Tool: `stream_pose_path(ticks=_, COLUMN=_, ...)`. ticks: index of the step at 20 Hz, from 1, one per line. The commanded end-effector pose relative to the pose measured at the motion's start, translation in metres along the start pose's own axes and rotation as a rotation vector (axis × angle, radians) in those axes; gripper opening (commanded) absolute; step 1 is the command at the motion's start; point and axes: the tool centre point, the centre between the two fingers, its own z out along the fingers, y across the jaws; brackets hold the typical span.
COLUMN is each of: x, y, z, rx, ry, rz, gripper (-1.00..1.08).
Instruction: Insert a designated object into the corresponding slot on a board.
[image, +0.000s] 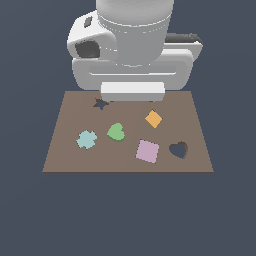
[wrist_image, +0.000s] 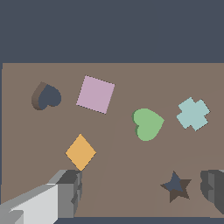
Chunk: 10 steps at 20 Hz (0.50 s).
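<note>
Between the gripper (wrist_image: 140, 192) fingers (wrist_image: 65, 194) nothing is held; the jaws stand wide apart and touch no piece. Nearest to one finger lies the orange diamond (wrist_image: 80, 152), and nearest to the other the star-shaped hole (wrist_image: 176, 187). Farther out, roughly centred ahead of the gripper, the green heart (wrist_image: 148, 124) lies flat on the board (wrist_image: 122, 183), with the light-blue cross (wrist_image: 193, 113) just beside it. Farther still are the pink square (wrist_image: 96, 94) and the heart-shaped slot (wrist_image: 46, 96), well apart from the heart.

Probable faults: a descent off centre could close on the cross or nudge it. The heart's curved, tapering flanks may slip between flat pads. A heart rotated against the slot outline would likely jam on the rim.
</note>
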Motion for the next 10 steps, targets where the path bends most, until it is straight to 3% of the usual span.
stream_pose_path(ticks=1, x=0.0, y=0.0, z=0.0, rx=0.0, ry=0.0, rz=0.0, gripper=1.0)
stream_pose_path(ticks=10, x=0.0001, y=0.0025, z=0.0063, rx=0.0, ry=0.0, rz=-0.051, gripper=1.0)
